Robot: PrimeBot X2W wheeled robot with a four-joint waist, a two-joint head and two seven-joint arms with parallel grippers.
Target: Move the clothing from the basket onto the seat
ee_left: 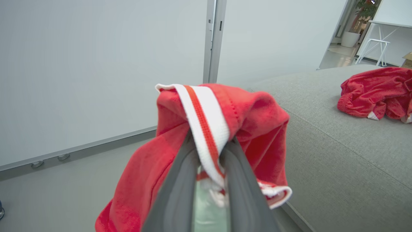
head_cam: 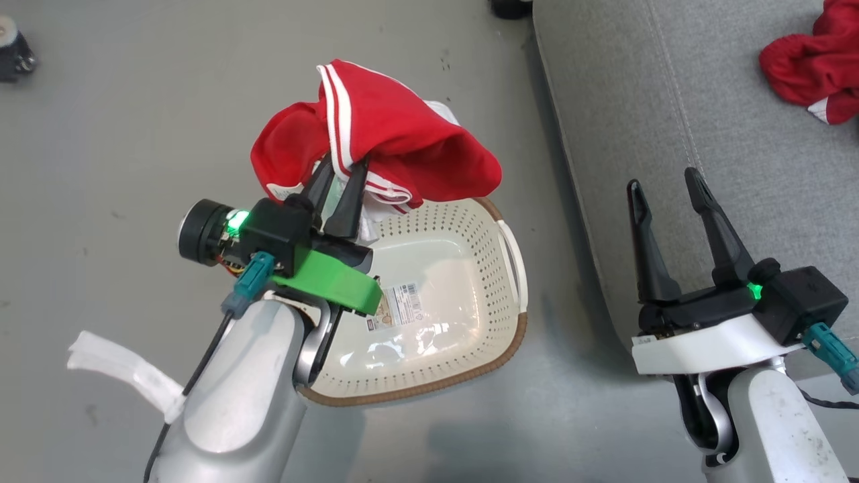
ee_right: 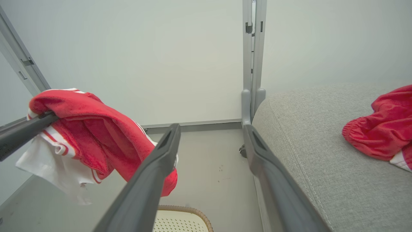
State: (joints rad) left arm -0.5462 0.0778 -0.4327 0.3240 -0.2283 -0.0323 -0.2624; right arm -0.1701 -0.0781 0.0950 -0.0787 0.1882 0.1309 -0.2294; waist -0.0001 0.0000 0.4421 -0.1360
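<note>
My left gripper (head_cam: pixel 342 173) is shut on a red garment with white stripe trim (head_cam: pixel 396 141), one piece of the clothing, which hangs in the air over the far end of the basket (head_cam: pixel 429 388). The cream perforated basket stands on the floor, and its visible bottom holds just a paper label. In the left wrist view the striped band (ee_left: pixel 206 129) is pinched between my fingers. A second red garment (head_cam: pixel 812 67) lies crumpled on the grey seat (head_cam: pixel 671 134) at the far right. My right gripper (head_cam: pixel 663 180) is open and empty beside the seat's front edge.
The seat's edge (ee_right: pixel 289 135) runs just right of the basket (ee_right: pixel 183 219). A white wall with a metal post (ee_right: pixel 252 48) stands behind. A dark caster (head_cam: pixel 13 50) sits on the grey floor at the far left. A white strip (head_cam: pixel 121 372) hangs by my left forearm.
</note>
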